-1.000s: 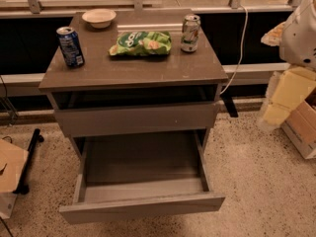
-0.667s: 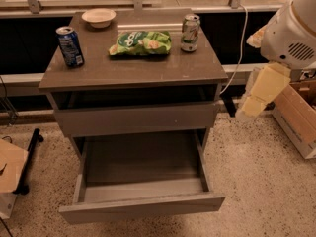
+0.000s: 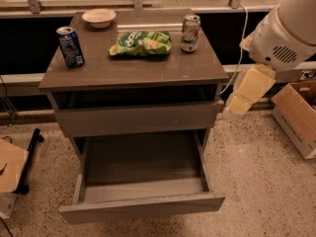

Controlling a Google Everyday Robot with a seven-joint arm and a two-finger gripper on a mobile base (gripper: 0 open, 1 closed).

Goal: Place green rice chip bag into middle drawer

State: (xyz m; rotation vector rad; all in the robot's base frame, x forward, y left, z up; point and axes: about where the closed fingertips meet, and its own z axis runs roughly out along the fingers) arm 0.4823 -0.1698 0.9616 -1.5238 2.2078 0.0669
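Note:
The green rice chip bag (image 3: 141,43) lies flat on the grey cabinet's top (image 3: 133,70), between a blue soda can and a green-and-white soda can. The middle drawer (image 3: 140,201) is pulled wide open at the bottom of the cabinet, and nothing shows inside it. My arm comes in from the upper right. Its cream end with the gripper (image 3: 236,106) hangs to the right of the cabinet, higher than its top. It is apart from the bag and holds nothing that I can see.
A blue soda can (image 3: 70,46) stands at the top's left, a white bowl (image 3: 98,18) at the back and a green-and-white soda can (image 3: 189,33) right of the bag. A cardboard box (image 3: 300,115) sits on the floor at right, another (image 3: 10,167) at left.
My arm has swung left and down toward the cabinet's right side. The view has not moved. The bag, the cans and the drawer have not moved.

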